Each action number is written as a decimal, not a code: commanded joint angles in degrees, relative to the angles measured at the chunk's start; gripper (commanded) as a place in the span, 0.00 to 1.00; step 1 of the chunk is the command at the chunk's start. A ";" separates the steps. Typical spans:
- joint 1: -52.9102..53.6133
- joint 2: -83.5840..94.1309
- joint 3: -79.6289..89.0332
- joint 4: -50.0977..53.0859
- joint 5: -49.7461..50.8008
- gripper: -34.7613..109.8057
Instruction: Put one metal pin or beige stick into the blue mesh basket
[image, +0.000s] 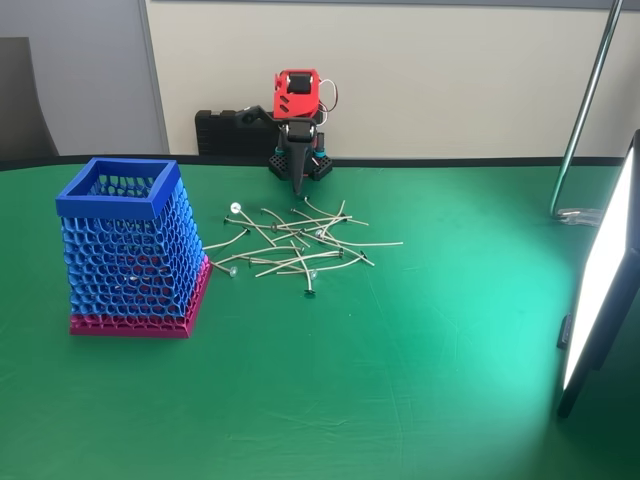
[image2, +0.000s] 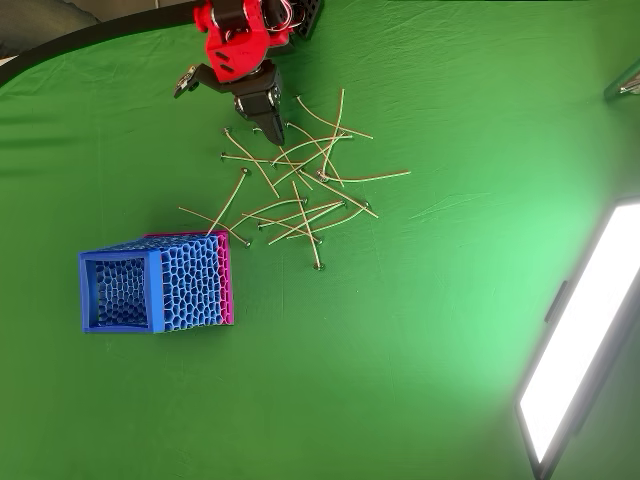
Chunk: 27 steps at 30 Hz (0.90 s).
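At the back edge of the green desk (image: 400, 400) your red arm (image: 297, 95) stands folded, with the gripper (image: 298, 188) pointing down at the near fringe of the scattered sticks (image: 300, 245). From both views the jaws look drawn close together into a dark point and nothing seems to be held between them, though they are too small in the pictures to say for sure.

The sticks lie loose and crossed over one another in a flat pile in front of the arm, several with small round heads. In the overhead view the gripper (image2: 268, 125) tip sits just over the upper edge of that pile (image2: 300, 180), so you are probably lining up a first pick. The crossings matter: a stick lying on top or off to the side should lift cleaner than one pinned under others.

The basket (image: 130, 250) stands upright on its pink base, left of the pile in the fixed view and well apart from the arm. One or two sticks reach close to its base. Its open blue rim (image2: 120, 290) faces up, so a drop from above should do, but the walls are tall and you will likely need to lift high before you swing across.
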 joint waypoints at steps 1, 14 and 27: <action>-0.35 -3.60 -5.98 1.58 -0.53 0.25; 0.00 -22.41 -30.76 15.64 -5.01 0.25; 4.57 -47.37 -48.52 19.78 -9.49 0.25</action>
